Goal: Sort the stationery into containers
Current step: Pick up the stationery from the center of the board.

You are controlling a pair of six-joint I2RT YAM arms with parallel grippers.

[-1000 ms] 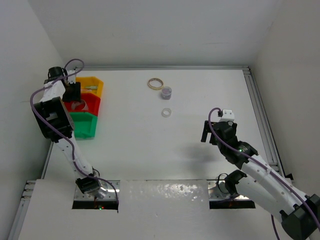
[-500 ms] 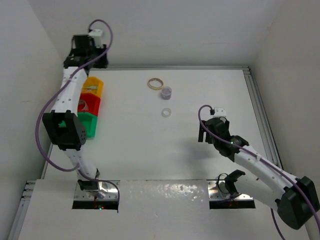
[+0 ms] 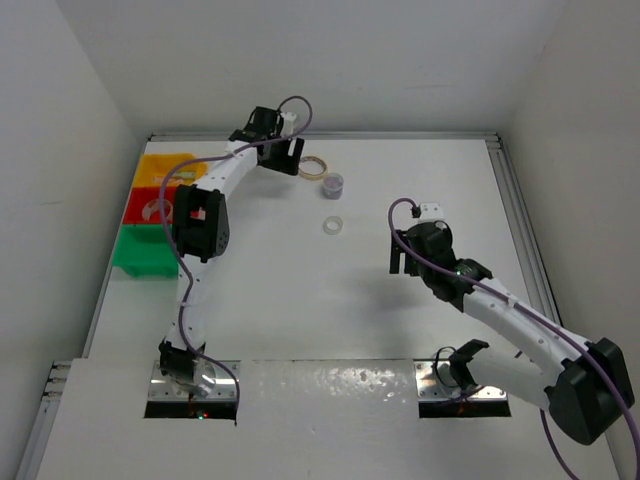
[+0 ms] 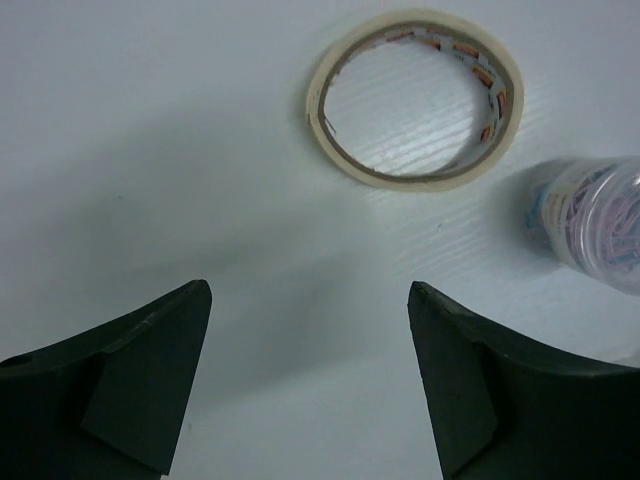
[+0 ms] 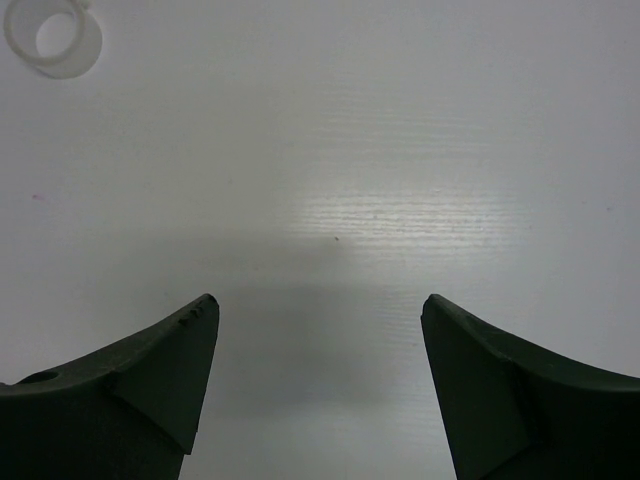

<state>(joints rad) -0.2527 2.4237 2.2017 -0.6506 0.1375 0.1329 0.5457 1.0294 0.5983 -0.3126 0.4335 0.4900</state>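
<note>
A tan tape ring [image 3: 297,167] lies at the back centre of the table, with a clear tub of small coloured things just right of it and a small white ring [image 3: 333,225] nearer. My left gripper [image 3: 284,159] hovers open and empty beside the tan tape ring [image 4: 313,100], which lies ahead of its jaws [image 4: 310,286]; the clear tub [image 4: 590,225] is at the right. My right gripper [image 3: 400,260] is open over bare table right of centre, its jaws [image 5: 321,298] empty, the white ring [image 5: 90,50] far up left. Yellow [image 3: 165,168], red [image 3: 145,203] and green [image 3: 140,250] containers stand at the left.
White walls close in on the left, back and right. A metal rail [image 3: 520,220] runs along the table's right edge. The left arm's long links [image 3: 200,220] stretch from its base up past the containers.
My left arm has swung from over the containers to the back centre beside the tan tape ring. The right gripper has drifted a little left. The containers sit where they were.
</note>
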